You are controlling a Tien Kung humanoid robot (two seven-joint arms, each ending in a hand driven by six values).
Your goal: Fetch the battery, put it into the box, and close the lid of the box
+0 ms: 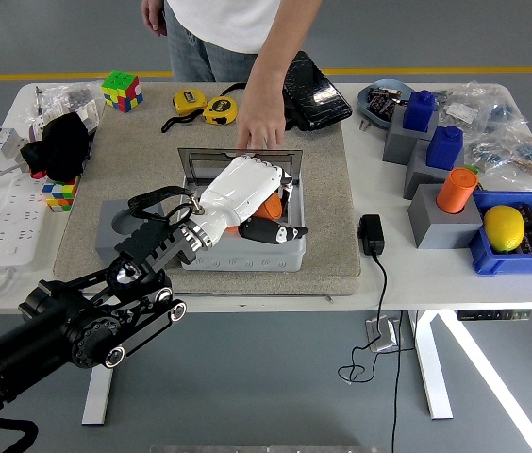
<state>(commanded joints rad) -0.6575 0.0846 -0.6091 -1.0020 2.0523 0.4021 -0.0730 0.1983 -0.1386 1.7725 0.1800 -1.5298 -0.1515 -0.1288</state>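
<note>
A robot's white 5-fingered left hand [247,200] reaches into an open grey plastic box [247,247] on a beige felt mat [327,203], fingers curled over an orange battery [271,205], while a person's hand [260,123] steadies the raised lid [195,168].

The robot's black left arm [87,326] has silver screws and a white-shelled, black-fingertipped left hand [247,203].

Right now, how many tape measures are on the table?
2. One yellow tape measure and a second yellow tape measure lie side by side at the table's far edge, left of the person's hand. Clutter may hide others.
</note>
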